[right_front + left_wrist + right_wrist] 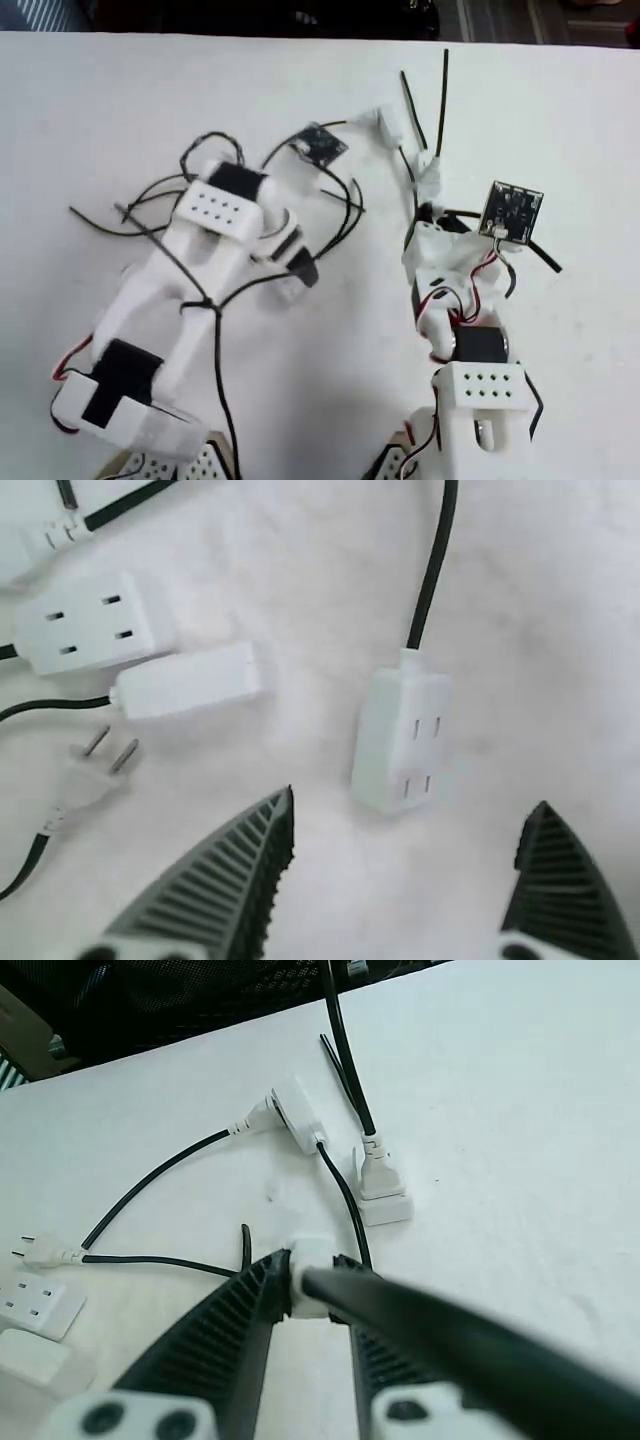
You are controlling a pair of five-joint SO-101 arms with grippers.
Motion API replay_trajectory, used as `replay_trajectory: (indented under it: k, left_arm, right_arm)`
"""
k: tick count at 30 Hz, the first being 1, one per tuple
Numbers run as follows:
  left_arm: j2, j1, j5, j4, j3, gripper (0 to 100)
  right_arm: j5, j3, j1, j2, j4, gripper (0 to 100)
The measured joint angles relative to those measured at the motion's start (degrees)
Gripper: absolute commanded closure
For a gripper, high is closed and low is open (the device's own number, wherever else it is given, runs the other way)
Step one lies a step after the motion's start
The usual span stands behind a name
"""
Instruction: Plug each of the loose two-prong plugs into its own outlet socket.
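- Just above the tabletop (100, 90), well apart from the outlet block (90, 620), the left gripper (412, 802) hangs with its jaws spread wide and nothing in them.
- Just ahead of it, a corded socket (400, 735) lies slots-up in line with the gap. That looks like a set-up either to pin this socket down or to pick it up.
- Also well apart from the outlet block, the right gripper (315, 1265) is clamped tight on a small white plug body (308, 1290). The plug's black cord trails away, so I judge this plug is being carried to a socket.
- An oblong white block (190, 680) lies just beside the outlet block, on a thin black lead.
- A loose plug (90, 765) rests near the outlet block, past the oblong block, with both prongs bare and nothing on them.
- A second loose plug (40, 1253) lies just beside the outlet block on its other side, prongs exposed. It is close to free slots, which would make it an easy next candidate.
- Farthest from the outlet block, two joined pairs (380, 1185) (290, 1115) sit with plug pushed into socket. They appear finished.
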Motion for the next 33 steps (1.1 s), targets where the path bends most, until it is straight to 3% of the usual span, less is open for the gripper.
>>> replay_trajectory:
  k: [9,14,19,27,33]
  left_arm:
    - [0.00,-7.74,-3.69,-21.45,16.09,66]
    - [0.00,-13.01,-4.84,-26.73,17.93,66]
    - [0.00,-13.98,-4.84,-26.20,17.85,66]
    - [0.00,-8.09,-2.11,-11.96,8.44,66]
    - [0.00,-4.57,-1.49,-8.62,5.54,65]
  right_arm:
    - [0.00,0.00,-0.09,0.00,0.00,98.1]
    - [0.00,0.00,-0.09,0.00,0.00,98.1]
    - [0.00,0.00,-0.09,0.00,0.00,98.1]
    - [0.00,0.00,-0.09,0.00,0.00,98.1]
    - [0.00,0.00,-0.09,0.00,0.00,98.1]
